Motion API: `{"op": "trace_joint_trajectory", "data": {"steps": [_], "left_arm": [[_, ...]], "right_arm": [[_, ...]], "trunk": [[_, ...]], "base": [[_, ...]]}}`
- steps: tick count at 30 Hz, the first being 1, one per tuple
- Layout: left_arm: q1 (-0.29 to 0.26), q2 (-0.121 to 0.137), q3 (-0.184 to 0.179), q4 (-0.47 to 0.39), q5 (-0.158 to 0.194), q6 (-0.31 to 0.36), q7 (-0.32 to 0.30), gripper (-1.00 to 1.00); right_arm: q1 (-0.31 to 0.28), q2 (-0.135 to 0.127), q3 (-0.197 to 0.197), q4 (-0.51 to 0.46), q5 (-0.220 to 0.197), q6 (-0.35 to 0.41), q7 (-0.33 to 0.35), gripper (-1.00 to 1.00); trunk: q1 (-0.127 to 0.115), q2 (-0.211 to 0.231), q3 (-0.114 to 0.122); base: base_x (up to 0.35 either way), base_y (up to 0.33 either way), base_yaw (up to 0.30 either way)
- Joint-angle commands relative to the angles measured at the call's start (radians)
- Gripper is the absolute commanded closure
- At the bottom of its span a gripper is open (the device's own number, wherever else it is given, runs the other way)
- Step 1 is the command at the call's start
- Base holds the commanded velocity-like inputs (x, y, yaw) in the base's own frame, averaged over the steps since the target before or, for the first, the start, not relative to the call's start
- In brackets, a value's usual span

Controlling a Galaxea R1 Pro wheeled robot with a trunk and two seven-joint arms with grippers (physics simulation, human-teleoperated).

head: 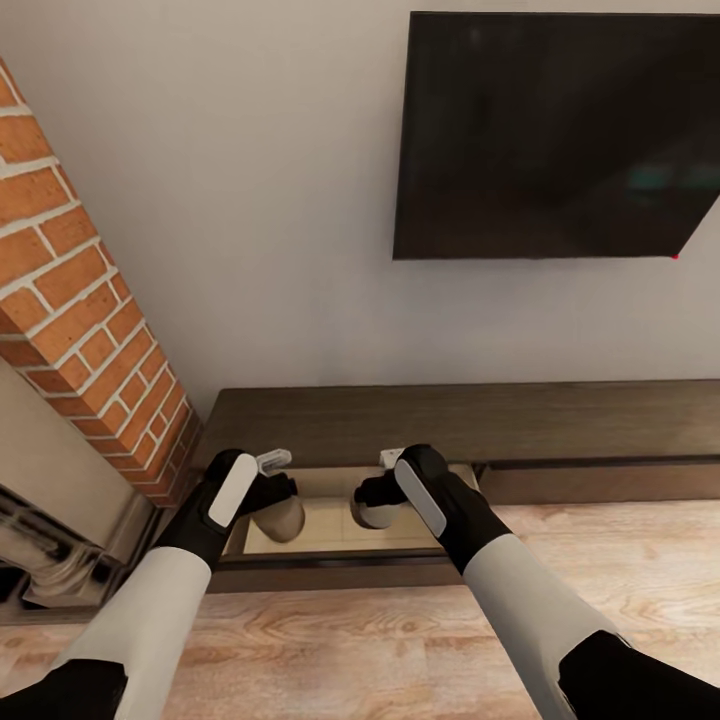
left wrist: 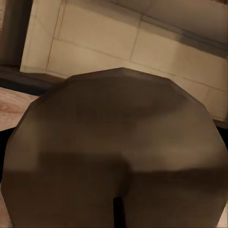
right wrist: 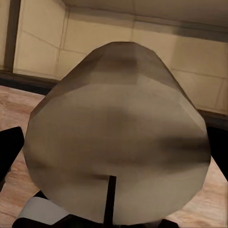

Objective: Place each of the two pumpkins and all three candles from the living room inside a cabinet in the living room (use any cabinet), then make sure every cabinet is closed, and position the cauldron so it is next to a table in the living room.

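Candles: left one (head: 280,517) being pinched in left gripper (head: 268,492), right one (head: 378,512) in right gripper (head: 385,488), both hanging over open cabinet (head: 330,524) near its left end, seemingly for lowering inside.

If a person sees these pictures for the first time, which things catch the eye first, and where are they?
Both arms reach into the open compartment of the low cabinet, each pincer shut on a grey-beige candle: the left pincer on the left candle, the right pincer on the right candle. Above, a black TV hangs on the wall, and a brick column stands at the left.
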Motion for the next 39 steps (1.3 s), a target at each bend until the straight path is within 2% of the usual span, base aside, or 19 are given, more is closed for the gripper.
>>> {"op": "trace_joint_trajectory", "data": {"steps": [1,9,15,18,22,26,39], "left_arm": [[0.0,0.0,0.0,0.003,0.001,-0.02,-0.001,1.0],[0.0,0.001,0.0,0.011,0.0,-0.064,-0.001,1.0],[0.001,0.0,-0.002,0.015,-0.001,-0.137,-0.001,1.0],[0.002,0.0,-0.003,0.015,-0.001,-0.142,-0.001,1.0],[0.001,0.0,-0.002,0.015,-0.002,-0.144,-0.001,1.0],[0.002,0.0,-0.002,0.015,-0.002,-0.144,-0.001,1.0],[0.002,0.001,-0.002,0.015,-0.001,-0.143,-0.001,1.0]], "right_arm": [[0.0,0.0,0.001,0.001,0.0,0.0,0.0,1.0],[-0.001,0.002,0.005,0.055,0.002,-0.009,-0.008,1.0],[-0.001,0.01,0.007,0.108,0.007,-0.115,-0.008,1.0],[-0.001,0.01,0.008,0.107,0.009,-0.128,-0.007,1.0],[-0.001,0.009,0.05,0.101,0.008,-0.135,0.0,1.0],[-0.001,0.008,0.069,0.101,0.006,-0.147,0.002,1.0],[-0.001,0.007,0.072,0.101,0.006,-0.149,0.001,1.0]], "trunk": [[0.004,-0.007,-0.003],[0.035,-0.063,-0.028],[0.058,-0.105,-0.047],[0.069,-0.126,-0.056],[0.084,-0.154,-0.069],[0.1,-0.182,-0.082],[0.15,-0.273,-0.122]], "base": [[0.0,0.0,0.0],[0.0,0.0,0.0],[0.0,0.0,0.0],[0.0,0.0,0.0],[0.0,0.0,0.0],[0.0,0.0,0.0],[0.0,0.0,0.0]]}}
